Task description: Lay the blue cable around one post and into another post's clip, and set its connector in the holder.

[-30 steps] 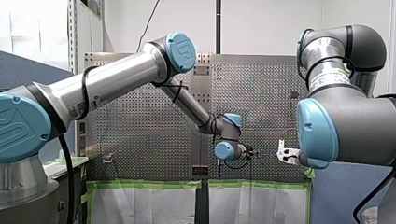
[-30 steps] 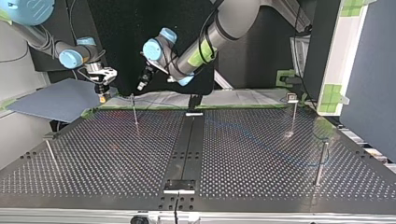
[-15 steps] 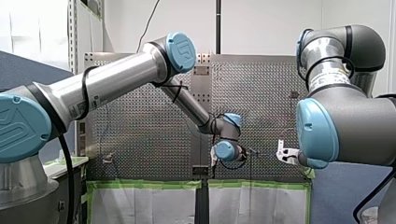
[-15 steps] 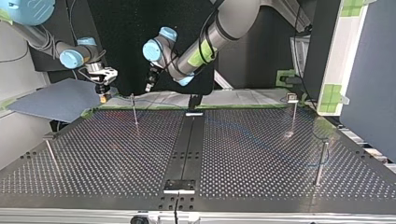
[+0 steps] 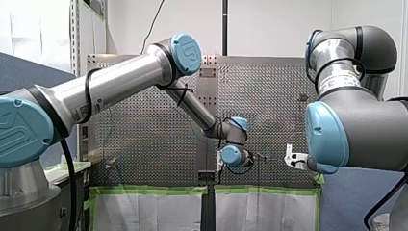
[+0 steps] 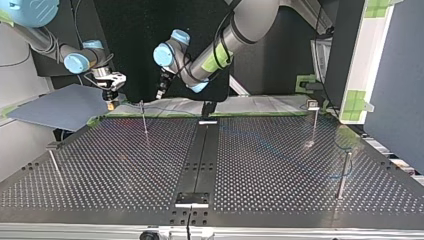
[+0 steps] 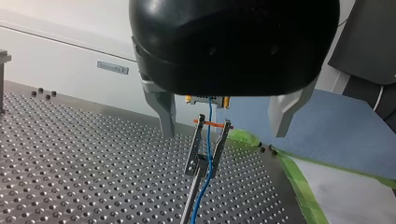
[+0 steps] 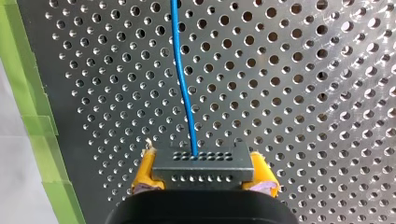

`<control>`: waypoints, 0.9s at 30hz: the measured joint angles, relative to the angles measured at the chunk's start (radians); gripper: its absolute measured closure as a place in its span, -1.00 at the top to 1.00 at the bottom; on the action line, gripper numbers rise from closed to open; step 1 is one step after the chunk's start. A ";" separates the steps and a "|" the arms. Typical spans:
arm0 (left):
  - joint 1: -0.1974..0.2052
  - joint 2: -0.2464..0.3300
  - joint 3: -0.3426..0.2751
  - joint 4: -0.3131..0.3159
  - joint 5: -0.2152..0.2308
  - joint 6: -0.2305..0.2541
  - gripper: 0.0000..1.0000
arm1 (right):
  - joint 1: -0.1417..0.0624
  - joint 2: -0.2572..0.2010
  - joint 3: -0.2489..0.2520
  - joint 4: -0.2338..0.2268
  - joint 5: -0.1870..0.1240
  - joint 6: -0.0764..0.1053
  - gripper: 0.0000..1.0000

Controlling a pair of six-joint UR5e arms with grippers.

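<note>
My right gripper point(image 8: 201, 176) is shut on the black connector point(image 8: 201, 161), which sits between its yellow pads point(image 8: 144, 173). The blue cable point(image 8: 184, 84) runs from the connector over the perforated table. In the top view my right gripper point(image 6: 111, 101) hangs at the table's far left corner. A thin clip post point(image 6: 144, 120) stands just to its right. Seen from the left wrist, the cable point(image 7: 208, 158) passes through that post's forked clip point(image 7: 194, 154). My left gripper point(image 7: 223, 133) hangs open above and behind the clip, holding nothing, and shows in the top view too point(image 6: 161, 92).
More posts stand at the top view's far right point(image 6: 314, 122), near right point(image 6: 342, 175) and near left point(image 6: 54, 162). A black strip point(image 6: 200, 160) runs down the table's middle with small brackets at its far point(image 6: 208, 121) and near point(image 6: 192, 199) ends. Green tape point(image 8: 32, 116) edges the table.
My left wrist has turned, and its gripper has shifted a little toward the top view's right, away from the clip post. My right arm has held still with the connector.
</note>
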 joint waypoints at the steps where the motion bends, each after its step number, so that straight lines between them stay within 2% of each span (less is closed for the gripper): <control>1: 0.000 0.000 0.000 0.000 0.000 0.000 0.97 | 0.000 0.000 0.000 0.000 0.000 0.000 -1.00; 8: 0.004 0.000 0.000 0.000 -0.003 0.000 0.97 | 0.000 0.000 -0.001 0.000 0.000 0.000 -1.00; 13: 0.003 0.014 -0.019 -0.003 -0.028 0.030 0.97 | 0.000 0.000 -0.002 0.003 0.000 -0.002 -1.00; 19: -0.005 0.068 -0.075 0.044 -0.050 0.043 0.97 | 0.000 0.000 -0.003 0.007 0.000 -0.007 -1.00; 27: -0.018 0.146 -0.153 0.122 -0.056 0.011 0.97 | 0.003 0.000 -0.003 0.009 0.000 -0.010 -1.00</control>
